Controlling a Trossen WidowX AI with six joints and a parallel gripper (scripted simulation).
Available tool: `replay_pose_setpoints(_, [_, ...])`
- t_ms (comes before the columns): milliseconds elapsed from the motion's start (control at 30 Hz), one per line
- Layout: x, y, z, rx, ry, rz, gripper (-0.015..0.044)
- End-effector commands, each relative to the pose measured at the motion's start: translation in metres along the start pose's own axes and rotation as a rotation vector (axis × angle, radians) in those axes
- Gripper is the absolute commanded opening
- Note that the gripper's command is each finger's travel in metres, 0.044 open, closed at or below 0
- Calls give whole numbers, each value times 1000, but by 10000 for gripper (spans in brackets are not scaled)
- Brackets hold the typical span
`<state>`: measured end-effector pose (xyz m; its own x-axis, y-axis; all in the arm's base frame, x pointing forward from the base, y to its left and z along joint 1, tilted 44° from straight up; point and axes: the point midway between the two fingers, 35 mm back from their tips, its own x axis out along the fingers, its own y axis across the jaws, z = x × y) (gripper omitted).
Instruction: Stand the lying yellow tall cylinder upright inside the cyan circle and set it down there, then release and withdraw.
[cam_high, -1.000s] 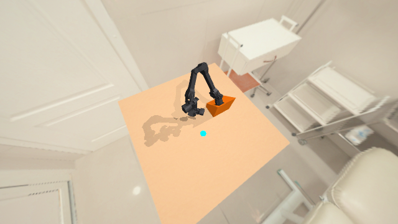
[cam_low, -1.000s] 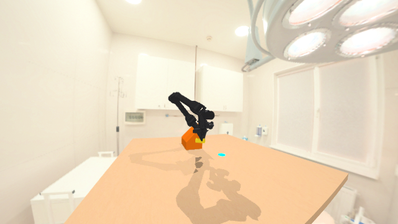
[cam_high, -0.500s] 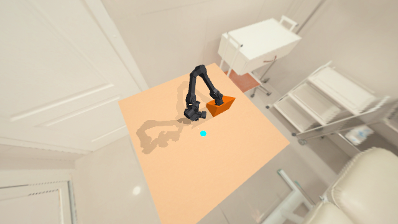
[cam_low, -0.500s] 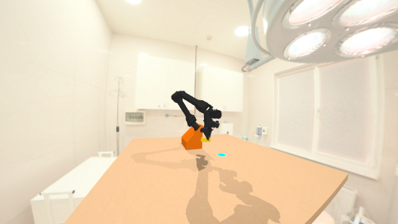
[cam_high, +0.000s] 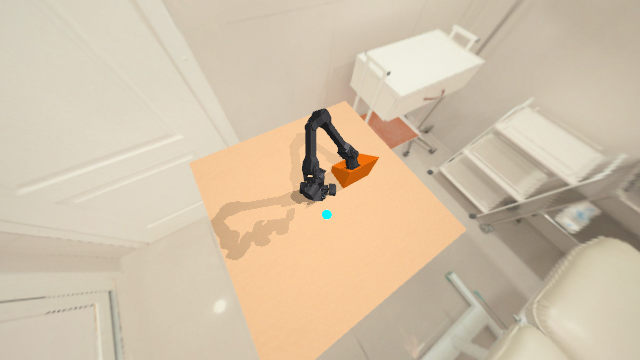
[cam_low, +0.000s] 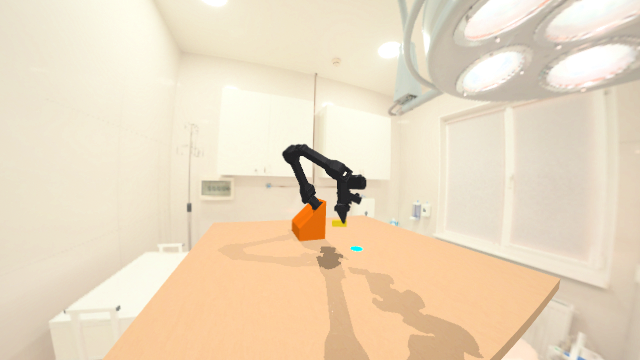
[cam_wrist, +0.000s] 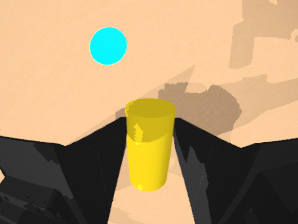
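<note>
One circle, at eleven o'clock from the cylinder in the wrist view, marks the goal; rightward, the gripper clamps the cylinder's sides, likely to keep its ends free for standing. Held above the table, it lies level, so it needs tipping upright.
</note>
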<state>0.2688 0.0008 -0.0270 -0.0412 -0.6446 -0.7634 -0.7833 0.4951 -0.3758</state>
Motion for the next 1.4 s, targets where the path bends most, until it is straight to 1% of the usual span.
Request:
replay_pose_setpoints(0, [0, 9, 13, -31, 4, 1, 105])
replay_pose_setpoints(833, [4, 64, 61, -201, 45, -22, 105])
replay_pose_setpoints(1067, [5, 69, 64, -214, 48, -20, 105])
replay_pose_setpoints(1367, [13, 72, 63, -214, 17, 40, 105])
